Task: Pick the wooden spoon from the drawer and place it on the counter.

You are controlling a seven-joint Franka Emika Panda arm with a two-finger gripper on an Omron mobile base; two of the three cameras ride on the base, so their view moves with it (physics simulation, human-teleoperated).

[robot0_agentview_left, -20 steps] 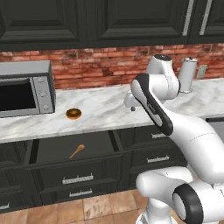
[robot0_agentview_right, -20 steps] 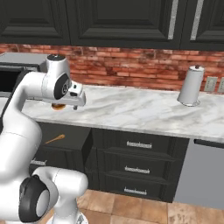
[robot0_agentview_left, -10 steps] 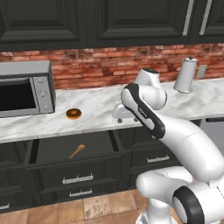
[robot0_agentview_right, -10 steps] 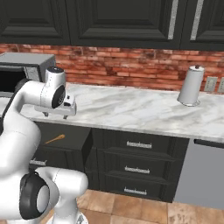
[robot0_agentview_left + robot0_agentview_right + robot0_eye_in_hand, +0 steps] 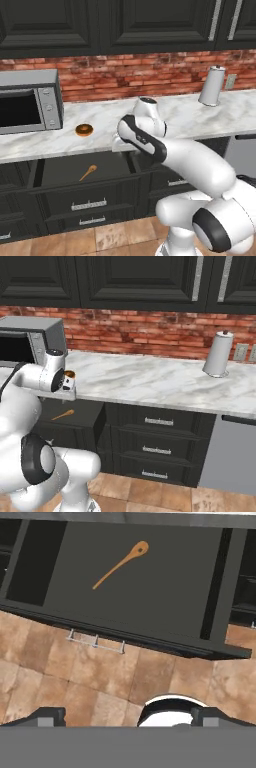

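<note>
Spoon (image 5: 121,563) in open drawer (image 5: 150,619), apart from wide-open gripper (image 5: 127,716).

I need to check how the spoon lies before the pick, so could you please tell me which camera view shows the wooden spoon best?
The hand view: it looks straight down into the open drawer, so the whole wooden spoon shows against the dark floor. The left base view shows it small and slanted; the right base view shows it small beside the arm.

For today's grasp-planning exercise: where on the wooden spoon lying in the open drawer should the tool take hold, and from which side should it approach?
Grip the wooden spoon at mid-handle, coming straight down from above. It lies flat on the floor of the drawer, so only a top approach looks feasible. The handle is thin and straight, so close the fingers across it, not along it.
</note>
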